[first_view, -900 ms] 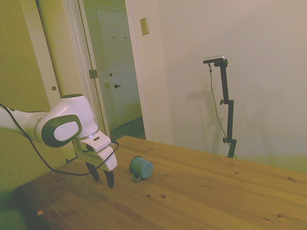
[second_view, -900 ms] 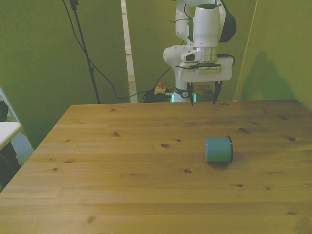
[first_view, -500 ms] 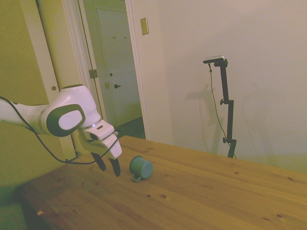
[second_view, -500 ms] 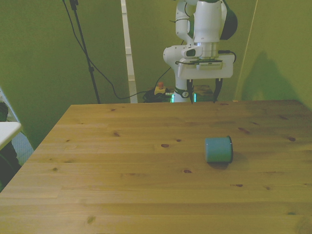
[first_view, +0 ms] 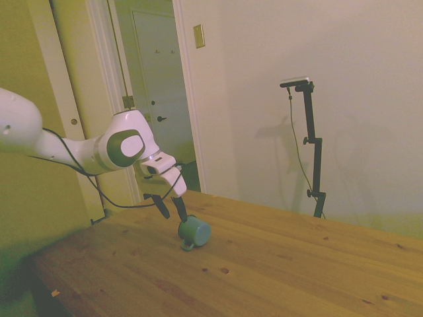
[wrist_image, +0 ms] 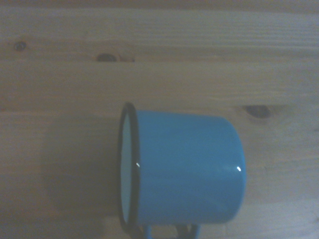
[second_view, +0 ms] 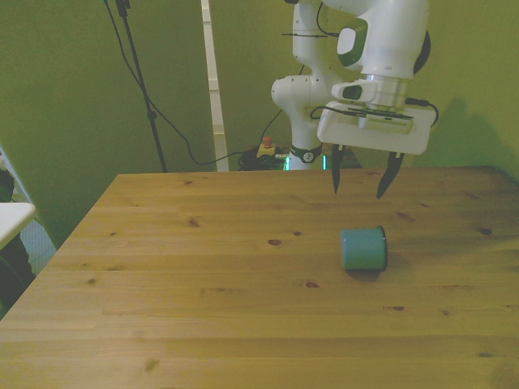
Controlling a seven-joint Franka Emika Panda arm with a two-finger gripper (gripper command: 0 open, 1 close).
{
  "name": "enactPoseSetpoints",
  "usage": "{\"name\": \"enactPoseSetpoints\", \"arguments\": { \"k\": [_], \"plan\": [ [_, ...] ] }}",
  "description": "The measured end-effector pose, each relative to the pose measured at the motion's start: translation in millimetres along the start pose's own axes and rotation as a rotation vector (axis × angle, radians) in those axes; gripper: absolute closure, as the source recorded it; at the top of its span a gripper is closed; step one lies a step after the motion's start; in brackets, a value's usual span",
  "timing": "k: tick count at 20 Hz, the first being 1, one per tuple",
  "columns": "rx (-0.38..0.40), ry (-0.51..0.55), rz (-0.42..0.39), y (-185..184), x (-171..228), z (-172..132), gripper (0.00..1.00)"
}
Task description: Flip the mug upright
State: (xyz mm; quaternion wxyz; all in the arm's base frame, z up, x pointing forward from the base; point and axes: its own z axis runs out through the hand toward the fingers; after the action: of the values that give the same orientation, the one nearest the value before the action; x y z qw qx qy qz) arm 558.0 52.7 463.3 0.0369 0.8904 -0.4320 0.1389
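Room: pale wall with a white panelled door and a small beige wall plate in the side view; green wall with dangling black cables behind the robot in the front view.
Surface: knotty pine wooden surface, planks running across the front view.
Mug: small teal-green enamel-style mug lies on its side on the surface, toward the front view's right.
Mug orientation: rim points to the front view's right; closed base faces the front view's left.
Mug detail: wrist view shows white interior, thin dark rim, glossy wall with small highlights; loop handle only partly visible at the frame edge.
Mug handle, side view: small loop sits low, near the surface, on the camera-facing side.
End effector: white two-finger end effector hangs above the surface, just behind the mug in the front view, fingers pointing down.
End effector state: dark fingers spread wide apart, nothing between them.
Contact: in the side view one fingertip appears very near the mug's upper edge; cannot tell whether it touches. Front view shows a clear gap between fingertips and mug.
Arm: white jointed arm reaches in from the left, well above the table, in the side view.
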Motion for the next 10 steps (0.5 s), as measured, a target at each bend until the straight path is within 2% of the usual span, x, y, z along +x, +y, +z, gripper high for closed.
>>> {"name": "enactPoseSetpoints", "arguments": {
  "k": [4,6,10],
  "plan": [
    [-0.023,0.028,0.008,-40,-8,12,0.0],
    [-0.013,0.032,0.018,-55,-14,8,0.0],
    [-0.042,0.068,-0.001,-64,-22,6,0.0]
  ]
}}
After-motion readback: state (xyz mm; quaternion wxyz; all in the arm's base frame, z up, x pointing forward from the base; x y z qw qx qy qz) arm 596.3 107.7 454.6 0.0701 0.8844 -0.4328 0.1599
